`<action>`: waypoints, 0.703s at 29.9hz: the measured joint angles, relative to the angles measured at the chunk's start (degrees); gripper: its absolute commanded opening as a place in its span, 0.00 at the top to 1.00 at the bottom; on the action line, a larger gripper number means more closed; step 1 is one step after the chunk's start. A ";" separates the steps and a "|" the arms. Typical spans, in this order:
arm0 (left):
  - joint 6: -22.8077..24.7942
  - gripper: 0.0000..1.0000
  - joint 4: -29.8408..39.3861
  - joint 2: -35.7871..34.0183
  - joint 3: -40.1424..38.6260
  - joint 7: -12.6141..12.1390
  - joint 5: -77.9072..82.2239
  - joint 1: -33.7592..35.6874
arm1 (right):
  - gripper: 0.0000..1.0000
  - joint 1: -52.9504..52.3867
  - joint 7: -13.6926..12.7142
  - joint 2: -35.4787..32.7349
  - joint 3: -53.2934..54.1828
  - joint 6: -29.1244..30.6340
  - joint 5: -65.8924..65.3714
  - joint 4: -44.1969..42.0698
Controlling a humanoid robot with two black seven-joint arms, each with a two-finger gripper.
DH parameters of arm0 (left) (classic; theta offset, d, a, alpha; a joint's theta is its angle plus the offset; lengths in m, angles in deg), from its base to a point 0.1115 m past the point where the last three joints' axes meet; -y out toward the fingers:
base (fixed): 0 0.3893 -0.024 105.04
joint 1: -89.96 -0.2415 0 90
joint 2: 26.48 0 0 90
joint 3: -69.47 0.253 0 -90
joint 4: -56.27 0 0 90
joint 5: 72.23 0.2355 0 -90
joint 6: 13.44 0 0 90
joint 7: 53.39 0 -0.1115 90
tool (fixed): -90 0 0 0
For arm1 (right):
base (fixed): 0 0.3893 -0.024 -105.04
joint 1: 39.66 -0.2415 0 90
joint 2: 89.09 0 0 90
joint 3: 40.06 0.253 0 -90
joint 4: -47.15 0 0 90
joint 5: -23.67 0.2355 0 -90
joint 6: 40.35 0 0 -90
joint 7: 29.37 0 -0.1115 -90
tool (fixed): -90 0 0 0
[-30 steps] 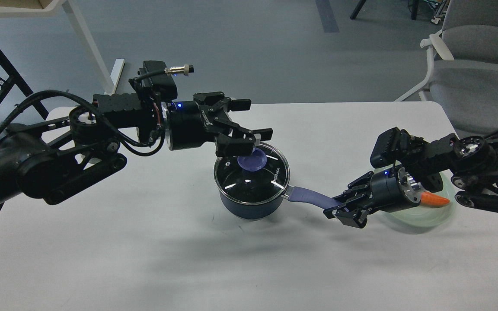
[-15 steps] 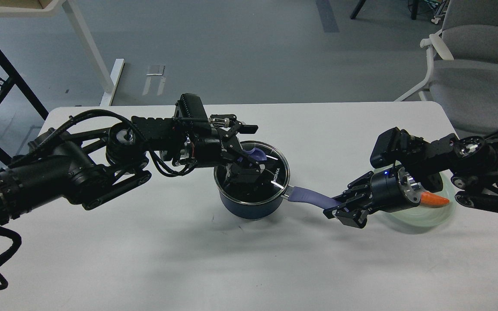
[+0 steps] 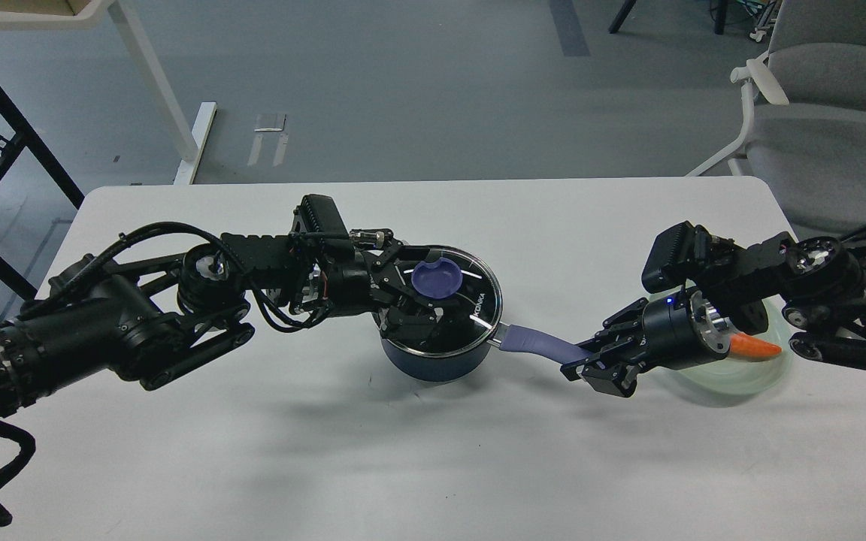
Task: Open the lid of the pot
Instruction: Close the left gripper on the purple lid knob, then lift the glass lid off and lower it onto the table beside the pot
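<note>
A dark blue pot (image 3: 433,364) stands at the table's middle, with a glass lid (image 3: 474,300) resting on it. The lid has a round blue knob (image 3: 437,279). My left gripper (image 3: 419,295) lies low over the lid from the left. Its fingers (image 3: 401,272) are spread on either side of the knob, just under its disc, and look open. My right gripper (image 3: 589,363) is shut on the end of the pot's blue handle (image 3: 534,342).
A pale green plate (image 3: 749,379) with an orange carrot (image 3: 756,347) sits under my right wrist. A grey chair (image 3: 824,113) stands beyond the table's right corner. White table (image 3: 328,451) stretches in front of the pot.
My left gripper came down from above the lid and settled low around the knob, which now shows fully. My right gripper and the pot have not moved.
</note>
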 measured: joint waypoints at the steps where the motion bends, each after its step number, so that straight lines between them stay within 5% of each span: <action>1: -0.21 0.22 0.00 0.02 0.00 0.00 0.00 -0.02 | 0.66 0.00 0.00 0.01 0.00 0.00 0.00 0.00; 9: -1.23 0.58 0.00 0.05 0.38 -0.01 0.01 -0.05 | 0.66 0.09 0.00 -0.05 0.00 0.00 0.00 0.02; 21: -1.23 0.58 3.51 -1.89 1.01 0.07 -0.32 1.32 | 0.66 0.11 -0.02 0.02 -0.01 0.00 0.16 0.02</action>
